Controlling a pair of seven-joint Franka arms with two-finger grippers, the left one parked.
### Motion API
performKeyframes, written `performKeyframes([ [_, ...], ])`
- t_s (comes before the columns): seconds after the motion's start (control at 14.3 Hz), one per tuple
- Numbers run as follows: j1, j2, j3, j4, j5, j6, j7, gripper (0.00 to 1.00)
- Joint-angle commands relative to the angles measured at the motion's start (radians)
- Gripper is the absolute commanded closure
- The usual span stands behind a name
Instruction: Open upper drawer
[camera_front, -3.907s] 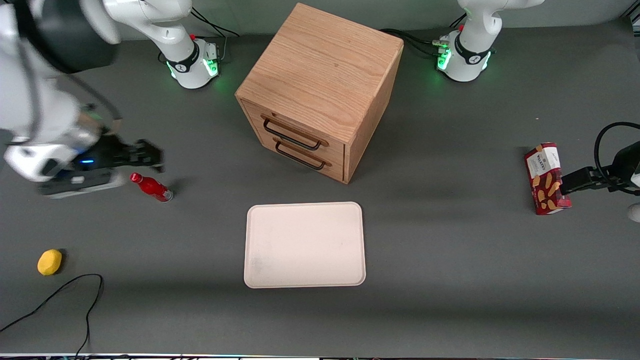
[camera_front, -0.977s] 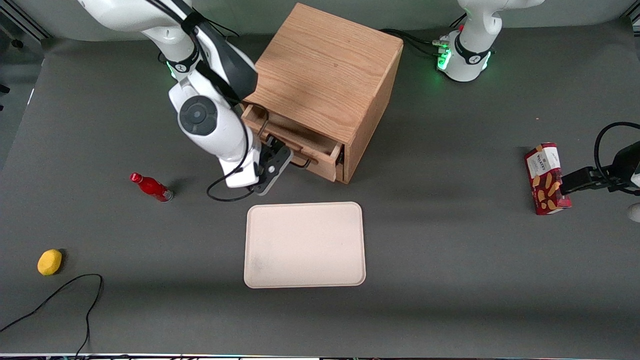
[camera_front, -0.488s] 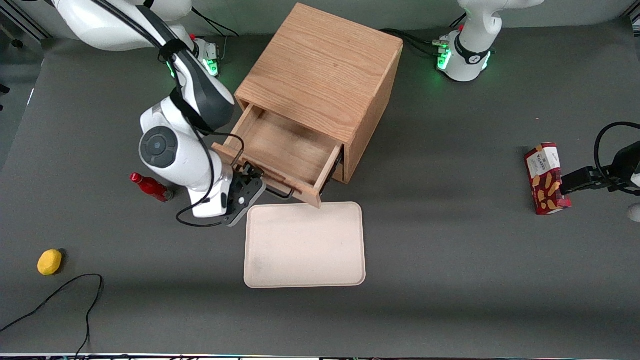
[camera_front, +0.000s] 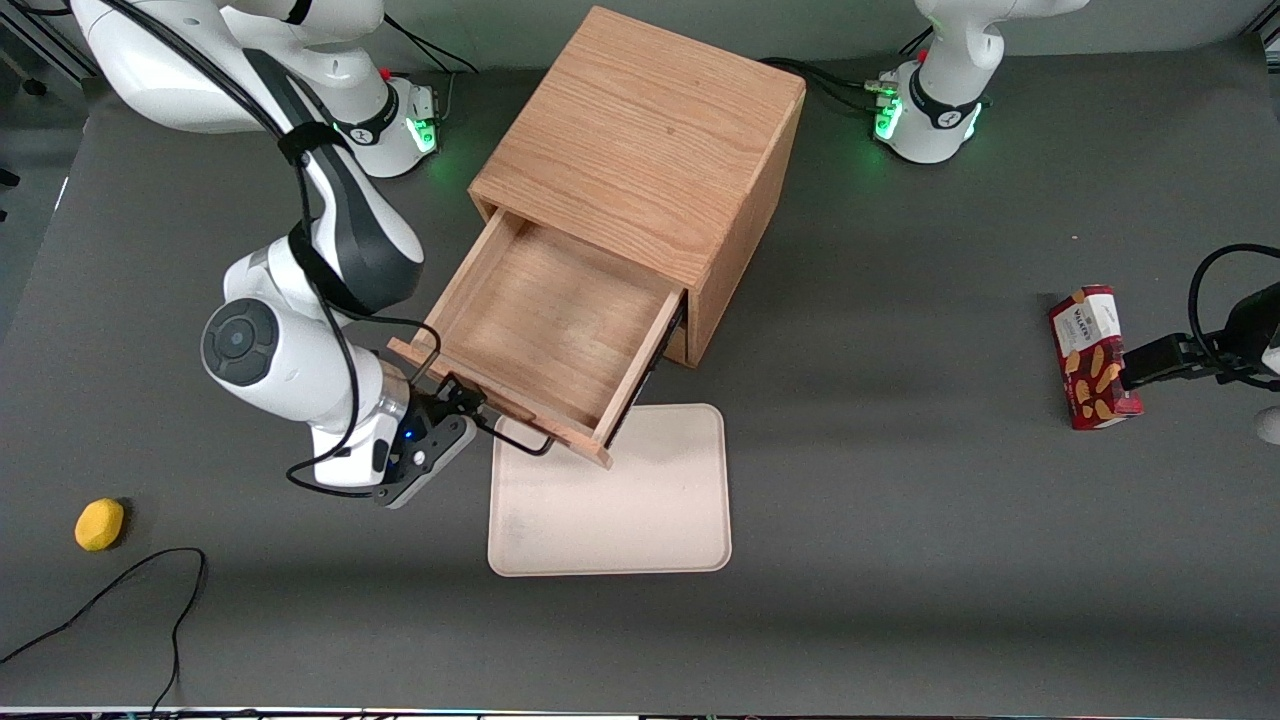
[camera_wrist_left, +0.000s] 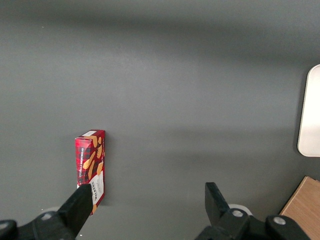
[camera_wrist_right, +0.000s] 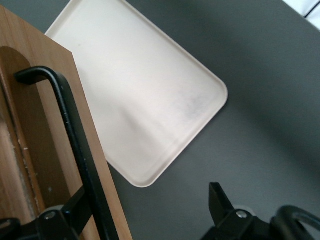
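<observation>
Front view: in the middle of the frame the upper drawer (camera_front: 545, 325) stands far out of the cabinet (camera_front: 640, 130), and only its bare wooden floor shows. Its front overhangs a corner of the tray (camera_front: 640, 510), which lies bare lower in the frame. The gripper (camera_front: 462, 400) is at one end of the handle (camera_front: 520, 440). The open drawer hides whatever sits below it.

Left wrist view: a red box (camera_wrist_left: 91, 167) lies on the table; the tray (camera_wrist_left: 311, 110) and cabinet (camera_wrist_left: 305, 210) are cut off at the edge.

Right wrist view: the gripper (camera_wrist_right: 147, 202) has its fingers apart, with one finger (camera_wrist_right: 75, 210) against the handle (camera_wrist_right: 75, 140) on the drawer front (camera_wrist_right: 30, 125). The tray (camera_wrist_right: 150, 100) lies bare beneath.
</observation>
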Motion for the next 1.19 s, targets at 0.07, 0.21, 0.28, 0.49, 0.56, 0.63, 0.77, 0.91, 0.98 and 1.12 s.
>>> performKeyframes([
  [0.07,0.009,0.031,-0.032,0.055,-0.002,0.032,-0.017,0.00],
  [0.21,0.010,0.023,-0.032,0.055,-0.002,0.031,-0.012,0.00],
  [0.28,0.010,0.018,-0.032,0.055,0.002,0.029,-0.012,0.00],
  [0.49,0.010,-0.012,-0.033,0.054,0.105,-0.018,-0.020,0.00],
  [0.56,0.009,-0.023,-0.033,0.057,0.116,-0.067,-0.020,0.00],
  [0.63,0.009,-0.029,-0.035,0.058,0.117,-0.109,-0.022,0.00],
  [0.77,0.009,-0.040,-0.036,0.061,0.117,-0.159,-0.076,0.00],
  [0.91,0.001,-0.093,-0.038,0.060,0.116,-0.190,-0.095,0.00],
  [0.98,-0.010,-0.141,-0.059,0.060,0.116,-0.196,-0.088,0.00],
  [1.12,-0.033,-0.254,-0.126,0.049,0.117,-0.254,-0.043,0.00],
])
